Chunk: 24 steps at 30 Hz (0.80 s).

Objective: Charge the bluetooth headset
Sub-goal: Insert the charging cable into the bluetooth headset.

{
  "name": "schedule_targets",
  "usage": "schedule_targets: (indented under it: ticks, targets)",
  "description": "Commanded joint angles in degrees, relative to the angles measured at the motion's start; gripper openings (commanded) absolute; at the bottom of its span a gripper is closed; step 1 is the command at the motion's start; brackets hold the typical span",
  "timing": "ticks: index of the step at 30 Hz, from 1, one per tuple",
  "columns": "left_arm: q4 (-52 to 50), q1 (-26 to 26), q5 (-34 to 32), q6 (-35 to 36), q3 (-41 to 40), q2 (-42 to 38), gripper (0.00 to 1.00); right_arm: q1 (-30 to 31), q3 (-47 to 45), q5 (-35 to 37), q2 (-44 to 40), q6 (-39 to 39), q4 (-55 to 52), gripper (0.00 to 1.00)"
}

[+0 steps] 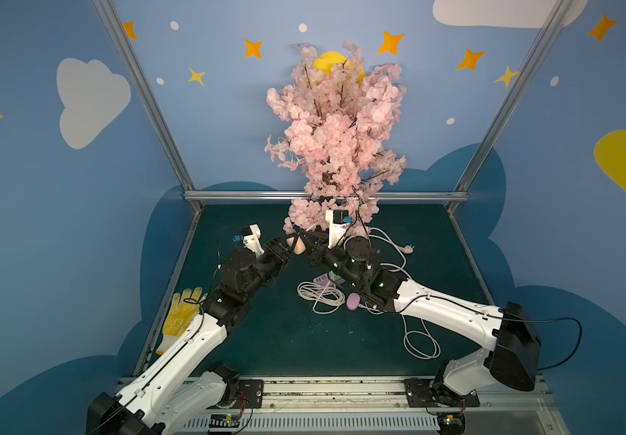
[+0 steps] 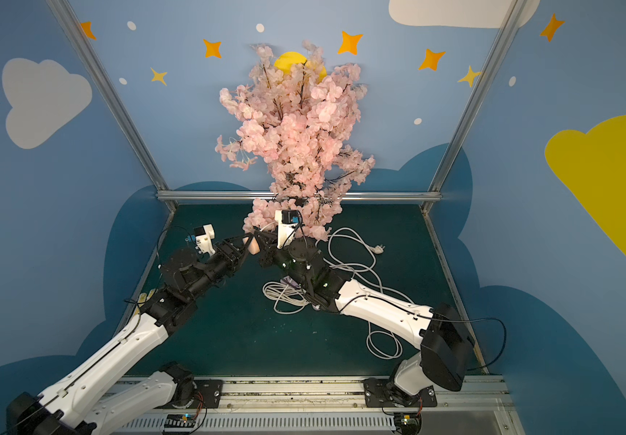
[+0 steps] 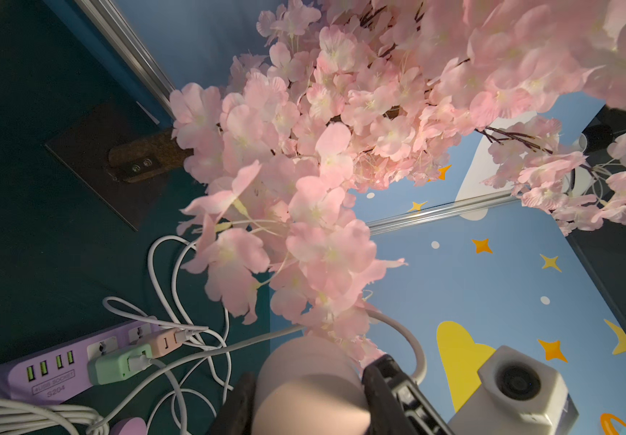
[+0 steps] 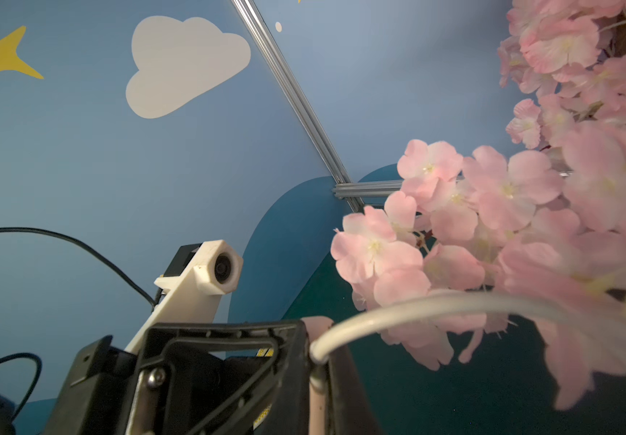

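smooth pale-pink rounded headset case [image 3: 309, 384] between black fingers [image 3: 387, 395]

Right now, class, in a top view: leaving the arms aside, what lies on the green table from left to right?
Yellow dotted glove → coiled white cable → lilac oval object → white wall plug. The power strip overlaps the coil, so it is left out.
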Motion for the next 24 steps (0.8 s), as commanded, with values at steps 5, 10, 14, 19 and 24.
schedule_targets:
  ticks: [5, 10, 14, 19, 24]
  targets:
    - [17.74, -4.06, 16.41, 3.50, 9.93, -2.67, 0.04, 6.94, -3.83, -23.33, 7.36, 0.27, -11.16, 0.00]
    - [17.38, -4.08, 17.88, 3.20, 10.67, -1.60, 0.04, 7.31, -1.26, -24.21, 8.63, -0.30, -12.87, 0.00]
    - [13.18, -4.13, 20.37, 4.16, 11.95, -0.70, 0.04, 7.07, 5.08, -24.94, 10.36, -1.09, -22.53, 0.00]
    - [10.94, -4.14, 21.95, 5.04, 12.17, -0.85, 0.03, 5.86, 8.97, -30.02, 11.63, -0.80, -28.46, 0.00]
    - [10.78, -4.00, 20.62, 6.80, 12.47, -2.15, 0.03, 5.92, 7.03, -30.56, 10.08, 0.05, -25.90, 0.00]
